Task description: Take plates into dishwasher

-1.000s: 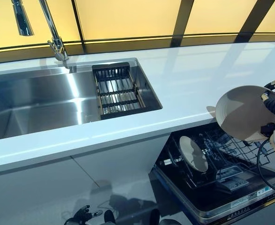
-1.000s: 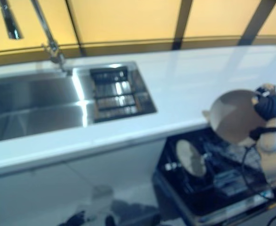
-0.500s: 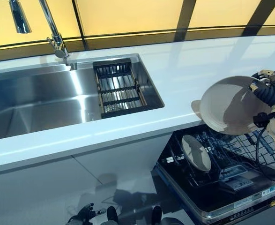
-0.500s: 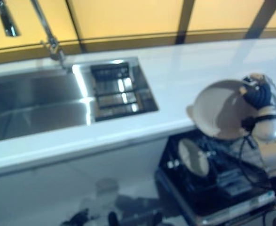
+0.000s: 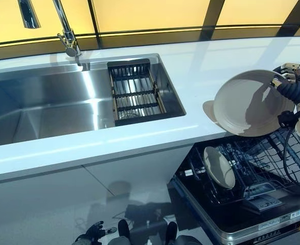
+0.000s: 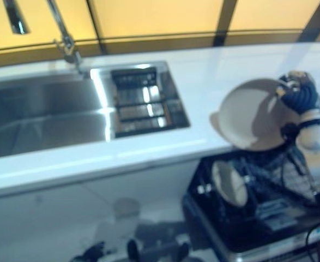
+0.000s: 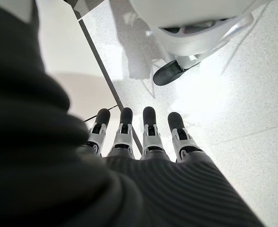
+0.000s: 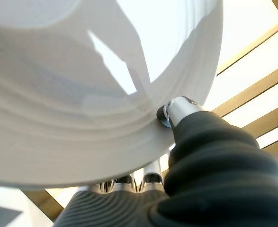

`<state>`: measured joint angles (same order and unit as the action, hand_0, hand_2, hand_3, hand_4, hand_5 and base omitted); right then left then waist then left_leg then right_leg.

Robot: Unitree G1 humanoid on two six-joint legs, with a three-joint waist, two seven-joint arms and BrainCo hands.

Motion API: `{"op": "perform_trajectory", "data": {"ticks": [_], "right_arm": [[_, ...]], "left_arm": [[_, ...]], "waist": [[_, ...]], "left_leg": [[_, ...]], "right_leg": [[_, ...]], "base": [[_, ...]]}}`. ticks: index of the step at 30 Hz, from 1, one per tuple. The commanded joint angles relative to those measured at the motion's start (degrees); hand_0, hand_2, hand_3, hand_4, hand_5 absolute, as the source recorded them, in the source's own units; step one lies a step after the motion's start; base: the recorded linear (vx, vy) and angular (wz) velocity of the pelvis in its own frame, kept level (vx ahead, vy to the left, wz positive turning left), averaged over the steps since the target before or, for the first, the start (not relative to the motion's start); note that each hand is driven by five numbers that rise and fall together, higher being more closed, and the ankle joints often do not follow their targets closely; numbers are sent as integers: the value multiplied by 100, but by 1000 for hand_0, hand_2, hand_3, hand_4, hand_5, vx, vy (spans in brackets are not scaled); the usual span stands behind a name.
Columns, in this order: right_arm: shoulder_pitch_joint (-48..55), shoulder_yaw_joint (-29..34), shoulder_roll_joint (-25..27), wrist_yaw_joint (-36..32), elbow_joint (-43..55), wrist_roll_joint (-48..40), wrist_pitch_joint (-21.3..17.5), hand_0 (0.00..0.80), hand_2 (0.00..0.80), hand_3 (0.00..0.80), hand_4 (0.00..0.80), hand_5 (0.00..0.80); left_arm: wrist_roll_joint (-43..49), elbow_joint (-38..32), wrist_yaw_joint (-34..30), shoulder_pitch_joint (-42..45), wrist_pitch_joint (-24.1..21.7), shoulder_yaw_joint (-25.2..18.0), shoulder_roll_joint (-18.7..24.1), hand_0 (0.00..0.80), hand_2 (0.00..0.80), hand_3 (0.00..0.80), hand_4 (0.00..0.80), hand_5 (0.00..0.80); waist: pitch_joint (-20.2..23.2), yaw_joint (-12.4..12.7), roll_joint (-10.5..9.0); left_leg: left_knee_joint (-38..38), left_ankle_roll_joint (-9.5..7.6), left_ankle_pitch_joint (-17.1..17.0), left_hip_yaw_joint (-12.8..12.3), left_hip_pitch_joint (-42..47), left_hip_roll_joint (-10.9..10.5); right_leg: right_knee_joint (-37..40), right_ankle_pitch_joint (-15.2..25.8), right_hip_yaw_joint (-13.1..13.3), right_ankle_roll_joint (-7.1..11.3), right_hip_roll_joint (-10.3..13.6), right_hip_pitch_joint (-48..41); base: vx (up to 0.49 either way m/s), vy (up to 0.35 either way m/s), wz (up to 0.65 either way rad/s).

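Note:
My right hand is shut on the rim of a white plate, held tilted in the air above the counter's front edge and the open dishwasher. In the right wrist view the plate fills the frame, with the thumb pressed on its rim and the fingers behind it. Another white plate stands on edge in the dishwasher's lower rack, below and a little left of the held one. My left hand hangs low by the floor, fingers straight and holding nothing.
A white counter runs across the view, with a steel sink, a black drain rack in its right end and a tap behind. The pulled-out dishwasher drawer juts out below the counter at the right.
My right hand has carried the plate left and a little forward, from over the dishwasher to over the counter's edge. The camera has also shifted slightly.

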<state>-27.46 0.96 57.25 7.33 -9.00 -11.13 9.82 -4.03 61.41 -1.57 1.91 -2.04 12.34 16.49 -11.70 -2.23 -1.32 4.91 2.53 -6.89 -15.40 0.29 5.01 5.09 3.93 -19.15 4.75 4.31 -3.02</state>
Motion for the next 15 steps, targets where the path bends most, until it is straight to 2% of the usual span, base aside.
{"op": "perform_trajectory", "data": {"ticks": [1,2,5,15], "right_arm": [[-847,-222,308,-77,-160,-476,27,800,800,800,800,800],[-927,-267,311,-140,-271,-662,215,800,800,800,800,800],[-1090,-369,288,-291,-577,-986,468,800,800,800,800,800],[-1701,-760,-34,-341,-1512,-2220,1000,800,800,800,800,800]], "left_arm": [[77,-95,-29,-182,-136,210,376,0,0,0,0,0],[83,-73,-33,-199,-136,207,381,0,0,0,0,0],[85,-59,-47,-218,-142,233,406,0,0,0,0,0],[8,-43,-59,-319,-151,379,462,0,0,0,0,0]], "waist": [[-69,131,-413],[-76,142,-419],[-106,176,-417],[-221,279,-402]], "left_leg": [[9,-176,1042,-345,332,-218],[9,-167,1032,-339,327,-220],[9,-153,1018,-322,310,-219],[9,-118,971,-305,264,-219]], "right_leg": [[-9,-714,24,-218,-362,-95],[-9,-712,18,-225,-361,-95],[-9,-705,-10,-230,-355,-92],[-9,-692,-86,-254,-327,-85]], "base": [[0,-4,5],[-5,-3,3],[-4,0,1],[-4,1,1]]}}
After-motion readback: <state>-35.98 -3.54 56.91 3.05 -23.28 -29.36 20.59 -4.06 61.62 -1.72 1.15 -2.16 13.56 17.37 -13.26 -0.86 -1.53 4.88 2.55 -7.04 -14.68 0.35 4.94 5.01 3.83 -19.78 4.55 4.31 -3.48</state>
